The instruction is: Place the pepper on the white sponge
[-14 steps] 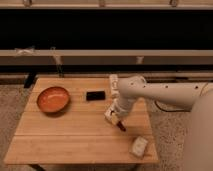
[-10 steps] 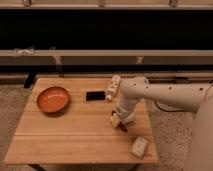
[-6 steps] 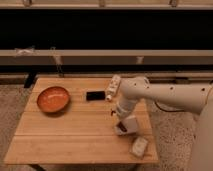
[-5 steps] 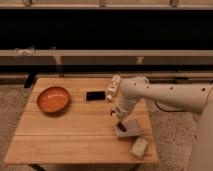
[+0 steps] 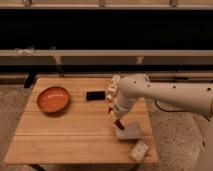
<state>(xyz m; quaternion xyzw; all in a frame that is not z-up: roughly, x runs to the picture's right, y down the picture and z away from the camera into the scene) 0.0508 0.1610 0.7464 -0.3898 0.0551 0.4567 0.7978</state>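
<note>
The end effector [image 5: 122,127] is raised above the desk [image 5: 65,135] surface, a little right of the frame's centre and toward the desk's right side. Whether it is spread wide, narrowed, or clamped on anything cannot be told. Right at its tip lies the pepper [image 5: 118,124], a small dark red sliver. It is touching or nearly touching the end effector, and it is lifted off the wood. A pale grey patch sits just to the lower right of the pepper; what it is cannot be made out.

Below and to the right, near the desk's lower right corner, sits the white sponge [image 5: 139,150], a small cream block, apart from the pepper with the grey patch between them.

From the end effector the white arm [image 5: 165,94] rises to a rounded joint and then stretches away to the right edge of the frame.

Just left of that joint a white cylinder [image 5: 114,86] lies, partly hidden by the arm. Beside it, further left, lies a flat black slab [image 5: 95,95]. The orange bowl [image 5: 53,99] sits well apart on the desk's left side.
</note>
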